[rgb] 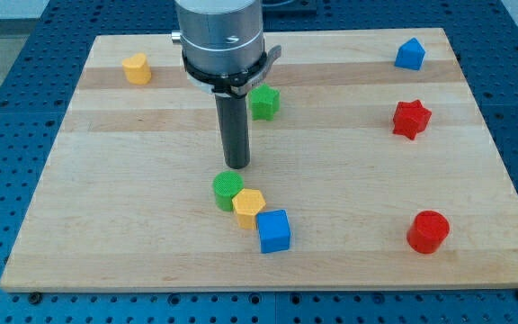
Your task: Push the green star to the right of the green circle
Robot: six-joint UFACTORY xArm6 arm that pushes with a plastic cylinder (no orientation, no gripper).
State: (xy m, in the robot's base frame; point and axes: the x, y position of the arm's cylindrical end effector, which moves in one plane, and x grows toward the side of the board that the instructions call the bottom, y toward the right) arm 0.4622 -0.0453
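Observation:
The green star [263, 102] lies near the view's top centre, just right of the rod. The green circle [227, 189] sits lower, at the board's middle, touching a yellow hexagon [248, 207]. My tip [235, 165] is just above the green circle in the view and below-left of the green star, apart from both.
A blue cube [274, 230] touches the yellow hexagon at its lower right. A yellow heart [136, 67] is at the top left. A blue triangle [410, 54] is at the top right. A red star [411, 119] and a red cylinder [428, 231] are on the right.

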